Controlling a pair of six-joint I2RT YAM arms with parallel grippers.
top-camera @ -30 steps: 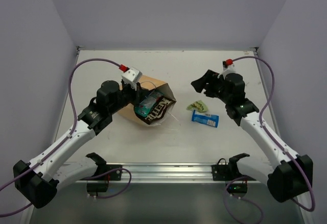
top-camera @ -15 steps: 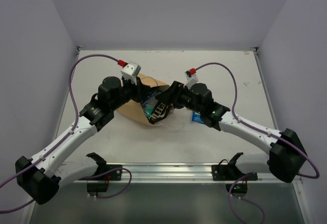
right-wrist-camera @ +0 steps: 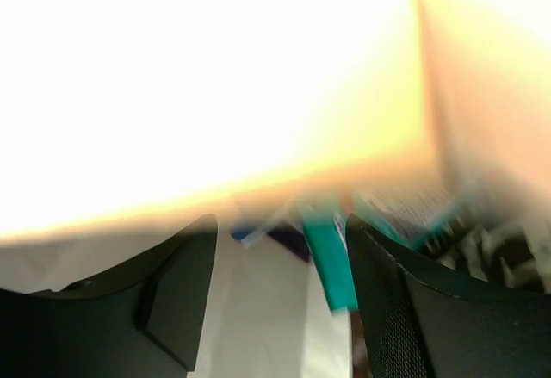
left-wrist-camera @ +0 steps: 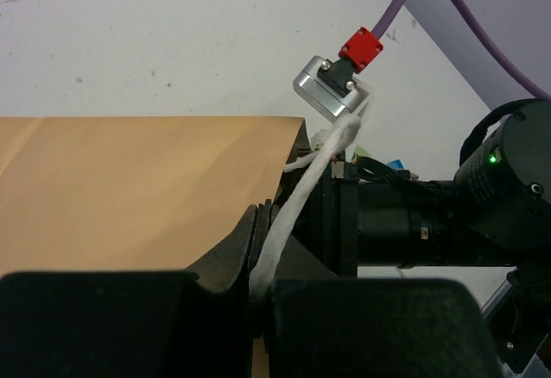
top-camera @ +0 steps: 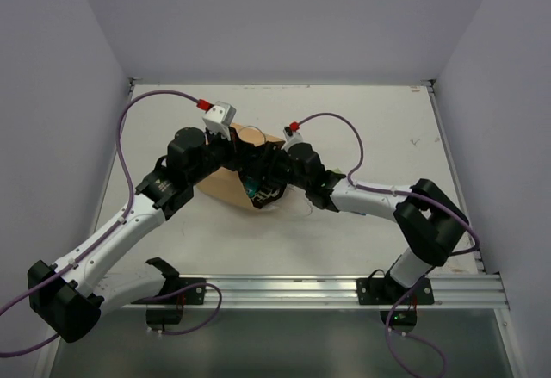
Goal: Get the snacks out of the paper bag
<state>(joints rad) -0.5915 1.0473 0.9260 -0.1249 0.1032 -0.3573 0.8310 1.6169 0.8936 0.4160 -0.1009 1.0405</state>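
L hand (left-wrist-camera: 258, 262) clamped on string handle (left-wrist-camera: 303, 180) of paper bag (left-wrist-camera: 129, 189). R hand (right-wrist-camera: 280, 240) fingers apart inside bag mouth, teal packet (right-wrist-camera: 331, 262) just ahead.

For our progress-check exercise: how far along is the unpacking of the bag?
Done: the left gripper is shut on the bag's handle. In hand: the right gripper, open, is in the bag's mouth, a teal packet ahead between its fingers, not gripped. Left: packets show inside; the two already out are partly hidden by the right arm.

Gripper (right-wrist-camera: 280, 249) parted, blurred teal packet (right-wrist-camera: 331, 262) between
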